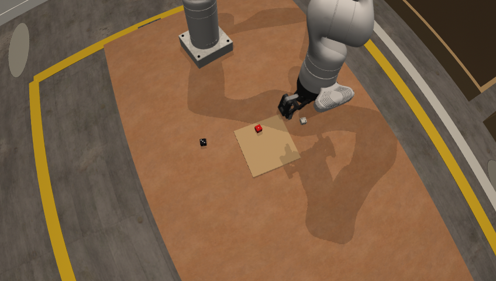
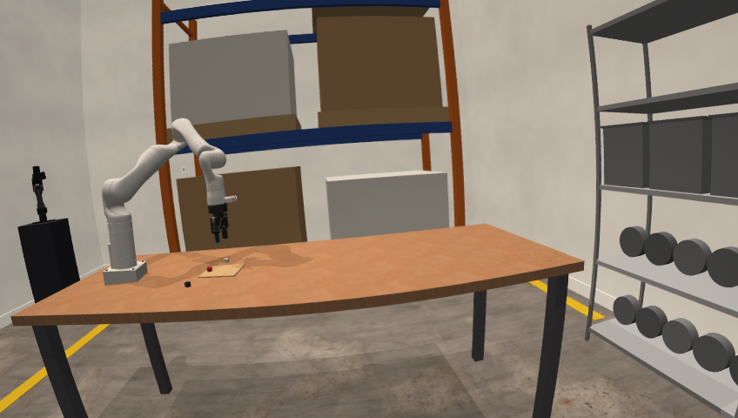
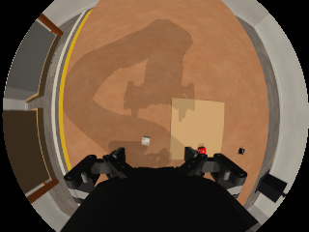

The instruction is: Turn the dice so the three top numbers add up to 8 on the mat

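The gripper [image 1: 287, 110] hangs wide open and empty above the table [image 1: 209, 208], over the mat's far corner; the white die [image 1: 303, 120] lies just off the mat [image 1: 268, 153] to its right, likely the next target. The red die [image 1: 258, 128] sits on the mat, the black die [image 1: 203, 141] well off to the left. A storage rack [image 2: 455, 155] stands behind

Red die [image 1: 258, 128] on mat [image 1: 269, 153] near its far edge
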`<state>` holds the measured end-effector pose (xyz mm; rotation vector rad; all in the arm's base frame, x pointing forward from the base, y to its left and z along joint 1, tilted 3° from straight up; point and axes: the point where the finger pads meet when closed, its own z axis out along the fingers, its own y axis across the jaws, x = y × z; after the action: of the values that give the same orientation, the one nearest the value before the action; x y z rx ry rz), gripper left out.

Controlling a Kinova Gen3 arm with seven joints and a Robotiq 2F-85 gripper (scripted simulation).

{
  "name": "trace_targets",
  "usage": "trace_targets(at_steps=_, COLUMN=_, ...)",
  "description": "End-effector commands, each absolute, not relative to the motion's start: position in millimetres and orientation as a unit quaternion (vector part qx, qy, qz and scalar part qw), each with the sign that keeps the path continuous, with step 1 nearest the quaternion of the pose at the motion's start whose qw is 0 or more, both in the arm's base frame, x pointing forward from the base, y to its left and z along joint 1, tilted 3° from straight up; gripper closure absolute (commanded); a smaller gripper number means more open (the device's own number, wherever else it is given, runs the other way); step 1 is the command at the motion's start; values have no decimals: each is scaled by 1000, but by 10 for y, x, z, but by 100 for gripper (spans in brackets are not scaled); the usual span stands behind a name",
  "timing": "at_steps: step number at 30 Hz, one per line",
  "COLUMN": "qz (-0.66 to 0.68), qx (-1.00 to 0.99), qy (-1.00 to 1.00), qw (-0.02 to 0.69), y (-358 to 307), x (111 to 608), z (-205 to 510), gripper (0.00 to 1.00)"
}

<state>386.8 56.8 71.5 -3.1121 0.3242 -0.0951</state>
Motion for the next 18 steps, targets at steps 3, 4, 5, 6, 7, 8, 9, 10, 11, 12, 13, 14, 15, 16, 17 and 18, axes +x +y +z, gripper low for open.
trace_targets(at_steps=3, qz=-29, qx=-991, qy=130, qw=3, y=640, x=3881, z=697, gripper=0)
trace_targets(at_steps=4, qz=-29, qx=-990, qy=137, qw=4, y=651, x=3884, z=695, gripper=0)
trace_targets(at_steps=5, qz=-29, qx=-990, qy=137, qw=4, y=651, x=3884, z=695, gripper=0)
trace_targets(at_steps=6, qz=-29, qx=-990, qy=137, qw=4, y=651, x=3884, z=695, gripper=0)
trace_targets(at_steps=7, qz=-29, qx=-989, qy=143, qw=4, y=661, x=3886, z=693, gripper=0)
trace_targets(at_steps=8, qz=-29, qx=-988, qy=149, qw=4, y=670, x=3889, z=692, gripper=0)
trace_targets(at_steps=9, qz=-29, qx=-988, qy=155, qw=4, y=679, x=3891, z=690, gripper=0)
trace_targets(at_steps=10, qz=-29, qx=-987, qy=160, qw=4, y=687, x=3893, z=689, gripper=0)
trace_targets(at_steps=11, qz=-29, qx=-986, qy=164, qw=4, y=695, x=3894, z=688, gripper=0)
trace_targets(at_steps=12, qz=-29, qx=-985, qy=168, qw=5, y=702, x=3896, z=687, gripper=0)
trace_targets(at_steps=13, qz=-29, qx=-985, qy=172, qw=5, y=708, x=3897, z=686, gripper=0)
trace_targets(at_steps=14, qz=-29, qx=-984, qy=175, qw=5, y=713, x=3898, z=685, gripper=0)
trace_targets(at_steps=15, qz=-29, qx=-984, qy=178, qw=5, y=718, x=3900, z=684, gripper=0)
trace_targets(at_steps=16, qz=-29, qx=-983, qy=181, qw=5, y=722, x=3900, z=684, gripper=0)
trace_targets(at_steps=17, qz=-29, qx=-983, qy=183, qw=5, y=726, x=3901, z=683, gripper=0)
trace_targets(at_steps=18, qz=-29, qx=-982, qy=185, qw=5, y=729, x=3902, z=682, gripper=0)
